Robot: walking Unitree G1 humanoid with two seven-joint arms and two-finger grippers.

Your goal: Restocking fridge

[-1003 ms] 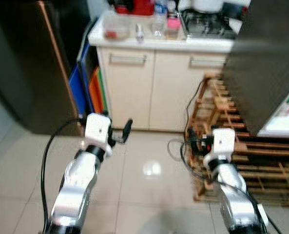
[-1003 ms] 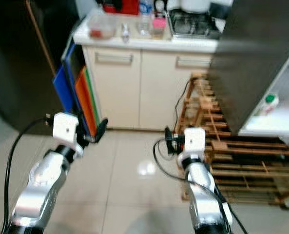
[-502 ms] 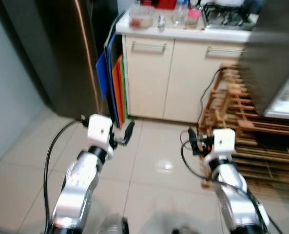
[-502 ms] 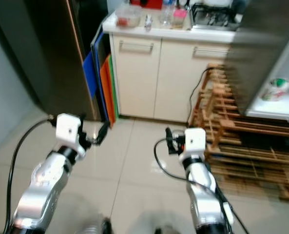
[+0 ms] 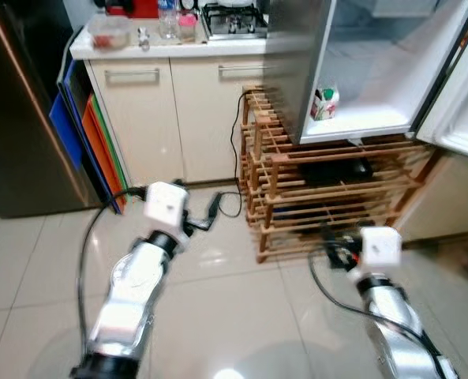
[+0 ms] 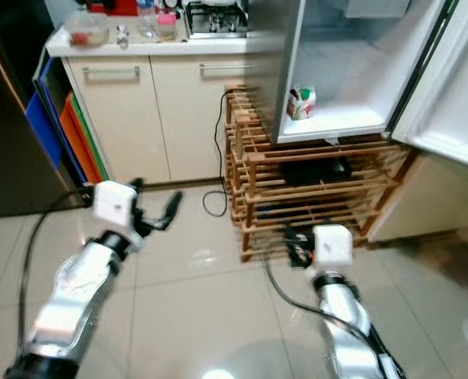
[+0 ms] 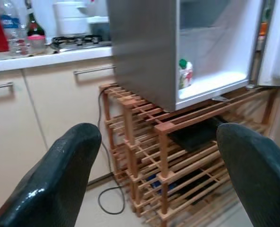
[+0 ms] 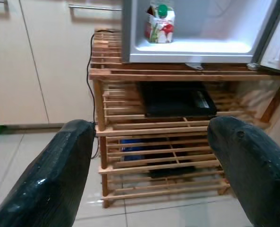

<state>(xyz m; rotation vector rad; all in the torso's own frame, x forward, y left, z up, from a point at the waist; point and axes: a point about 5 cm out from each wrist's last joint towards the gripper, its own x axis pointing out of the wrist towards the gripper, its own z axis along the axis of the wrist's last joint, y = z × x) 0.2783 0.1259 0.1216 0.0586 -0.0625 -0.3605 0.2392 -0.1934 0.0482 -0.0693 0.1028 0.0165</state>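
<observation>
A small silver fridge point(image 5: 293, 71) stands open on a wooden slatted rack point(image 5: 312, 197), its white door point(image 5: 462, 103) swung out to the right. On its white inner floor stands one carton with a green cap point(image 5: 324, 103), also the carton point(image 8: 159, 23) in the right wrist view. My left gripper point(image 5: 198, 201) is held out low over the tiled floor, left of the rack, open and empty. My right gripper point(image 5: 332, 249) is open and empty in front of the rack's lower shelves. A black flat device point(image 8: 175, 99) lies on a rack shelf under the fridge.
A cream cabinet counter point(image 5: 162, 51) at the back left carries a plastic container point(image 5: 107, 31), bottles and a gas stove point(image 5: 230, 16). Blue and orange boards point(image 5: 84, 134) lean beside a tall dark appliance point(image 5: 13, 118). A black cable point(image 5: 230, 205) loops on the floor by the rack.
The camera has swung to the right, bringing the open fridge interior, its door and the carton into full view. Both arms keep the same raised pose, fingers still open.
</observation>
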